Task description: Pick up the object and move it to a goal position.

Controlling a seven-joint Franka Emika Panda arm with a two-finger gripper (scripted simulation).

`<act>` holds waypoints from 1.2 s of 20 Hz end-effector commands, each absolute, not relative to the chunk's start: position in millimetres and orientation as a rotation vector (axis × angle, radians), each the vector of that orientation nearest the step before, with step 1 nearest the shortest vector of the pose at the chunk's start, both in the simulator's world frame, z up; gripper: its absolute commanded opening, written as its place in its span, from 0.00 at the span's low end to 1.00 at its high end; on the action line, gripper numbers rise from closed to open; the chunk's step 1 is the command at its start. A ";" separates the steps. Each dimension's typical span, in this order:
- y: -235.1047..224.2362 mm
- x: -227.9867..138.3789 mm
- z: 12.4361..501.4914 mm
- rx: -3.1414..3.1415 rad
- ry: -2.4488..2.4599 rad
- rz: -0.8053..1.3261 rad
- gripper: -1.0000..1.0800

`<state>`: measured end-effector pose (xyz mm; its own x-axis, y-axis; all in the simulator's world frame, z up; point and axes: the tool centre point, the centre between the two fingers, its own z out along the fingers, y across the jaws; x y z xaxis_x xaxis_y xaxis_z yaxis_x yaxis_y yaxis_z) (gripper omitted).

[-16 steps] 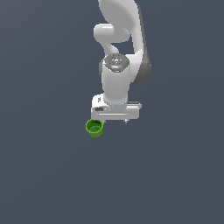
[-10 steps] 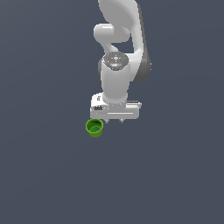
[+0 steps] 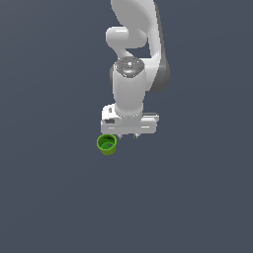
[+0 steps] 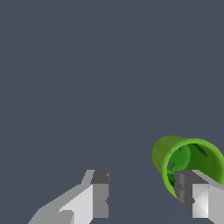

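Note:
The object, a small bright green cup [image 3: 106, 144], stands upright on the dark grey floor, its mouth open upward. In the exterior view it sits just below and to the exterior view's left of my gripper [image 3: 128, 134]. In the wrist view the cup [image 4: 186, 159] lies off to one side, not between the fingers. One fingertip [image 4: 190, 192] overlaps the cup's rim and mouth; I cannot tell whether it touches. The other fingertip [image 4: 99, 192] is far from the cup. My gripper [image 4: 144, 190] is open and holds nothing.
A plain dark grey floor [image 3: 197, 197] lies all around. The white arm [image 3: 131, 84] rises behind the gripper. No other objects show.
The hand has crept slightly upward in the exterior view. The cup has not moved. The fingers stay open.

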<state>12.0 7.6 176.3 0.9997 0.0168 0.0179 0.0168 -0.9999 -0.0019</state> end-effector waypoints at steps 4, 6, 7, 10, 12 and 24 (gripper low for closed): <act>3.4 9.6 172.9 -3.140 -0.093 -0.028 0.62; 1.2 8.2 171.1 -3.139 -0.131 -0.028 0.62; -0.1 7.4 170.0 -3.139 -0.153 -0.029 0.62; -4.6 4.6 166.3 -3.136 -0.229 -0.029 0.62; -8.1 2.3 163.3 -3.132 -0.290 -0.029 0.62; -31.7 -15.8 142.8 -3.068 -0.732 -0.029 0.62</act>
